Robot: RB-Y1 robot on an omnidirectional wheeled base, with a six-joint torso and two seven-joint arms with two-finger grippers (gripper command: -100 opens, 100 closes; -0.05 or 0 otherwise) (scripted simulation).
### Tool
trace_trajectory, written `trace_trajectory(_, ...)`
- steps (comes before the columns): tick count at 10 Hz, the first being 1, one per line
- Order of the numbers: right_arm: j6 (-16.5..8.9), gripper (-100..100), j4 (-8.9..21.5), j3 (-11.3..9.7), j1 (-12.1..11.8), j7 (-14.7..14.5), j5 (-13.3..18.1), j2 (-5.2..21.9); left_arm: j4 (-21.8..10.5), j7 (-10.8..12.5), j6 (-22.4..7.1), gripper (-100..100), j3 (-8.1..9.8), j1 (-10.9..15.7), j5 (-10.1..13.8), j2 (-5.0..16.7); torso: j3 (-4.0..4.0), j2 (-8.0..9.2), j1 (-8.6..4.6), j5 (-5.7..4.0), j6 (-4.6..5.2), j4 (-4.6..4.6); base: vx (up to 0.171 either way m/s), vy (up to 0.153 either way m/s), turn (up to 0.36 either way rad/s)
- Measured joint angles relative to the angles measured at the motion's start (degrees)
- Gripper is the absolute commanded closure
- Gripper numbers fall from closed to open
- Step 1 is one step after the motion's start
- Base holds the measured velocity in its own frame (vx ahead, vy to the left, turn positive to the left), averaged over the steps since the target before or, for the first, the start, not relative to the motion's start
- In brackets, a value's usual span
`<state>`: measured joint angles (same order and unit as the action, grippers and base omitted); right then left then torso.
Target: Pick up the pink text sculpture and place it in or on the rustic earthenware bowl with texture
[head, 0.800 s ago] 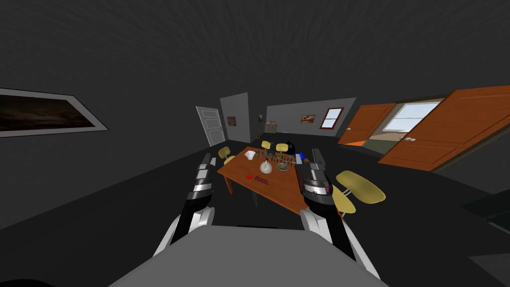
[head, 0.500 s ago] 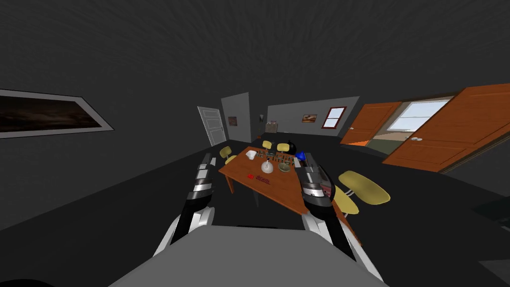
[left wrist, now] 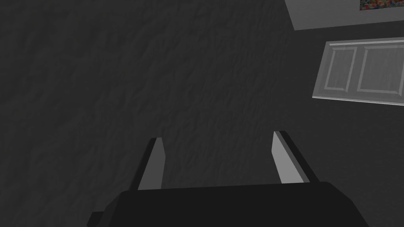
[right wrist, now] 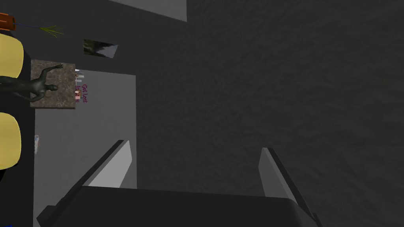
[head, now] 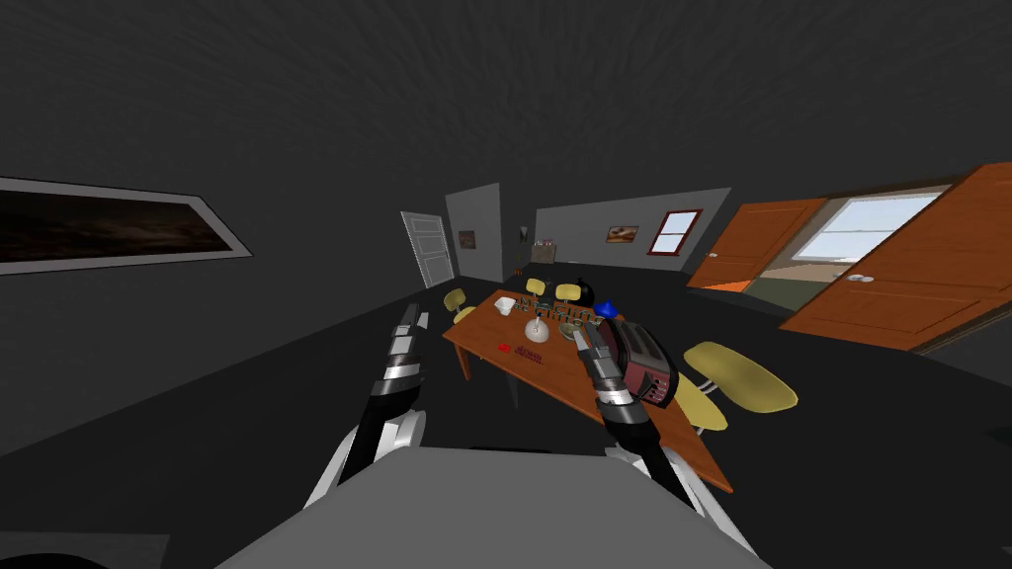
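Pink lettering reading "Get Lost" [right wrist: 84,93] stands by a brown cabinet top [right wrist: 53,84] far off at a grey wall, in the right wrist view. On the orange-brown table [head: 573,380] lie a flat red lettered piece [head: 521,353] near the front and a small greenish bowl [head: 566,330] further back. My right gripper [head: 577,340] [right wrist: 195,147] is open and hovers in front of that bowl, holding nothing. My left gripper [head: 411,315] [left wrist: 217,136] is open and empty, raised left of the table.
A dark red toaster-like box [head: 647,362], a white dome [head: 535,333], a white dish [head: 504,305], a blue thing [head: 605,309] and a row of dark figures [head: 553,314] share the table. Yellow chairs [head: 741,375] ring it. Orange double doors [head: 889,282] stand open at right.
My view has shifted, so the table sits slightly further right and nearer. My right arm has swung inward over the table's right part, uncovering the toaster-like box. The left arm is unchanged.
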<state>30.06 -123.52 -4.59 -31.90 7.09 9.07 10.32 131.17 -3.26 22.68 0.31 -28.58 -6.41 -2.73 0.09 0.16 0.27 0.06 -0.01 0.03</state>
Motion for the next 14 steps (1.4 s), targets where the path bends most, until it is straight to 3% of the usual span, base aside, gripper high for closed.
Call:
trace_trajectory(1,0.44,-100,0.91,-0.59,-2.09,-0.58,0.8,1.77,0.0,0.0,0.0,0,0.0,0.0,0.0,0.0,0.01,0.02,0.08,0.03,0.01,0.01,-0.016,0.082,0.028)
trace_trajectory(5,1.69,-100,7.16,-1.61,-3.68,-2.0,2.78,6.03,0.0,0.0,0.0,0,0.0,0.0,0.0,0.0,-0.06,-0.12,-0.02,0.0,0.0,-0.02,-0.011,0.083,0.097)
trace_trajectory(12,4.43,-100,16.5,-4.05,-9.21,-5.15,6.53,12.54,0.0,0.0,0.0,0,0.01,-0.01,0.0,0.0,-0.05,-0.1,0.0,0.02,0.01,-0.01,-0.009,0.065,0.068)
trace_trajectory(14,5.44,-100,20.14,-5.08,-11.71,-6.46,8.27,15.55,0.0,0.0,0.0,0,0.0,0.0,0.0,0.0,-0.03,-0.06,0.14,0.05,0.0,-0.01,-0.005,0.113,0.134)
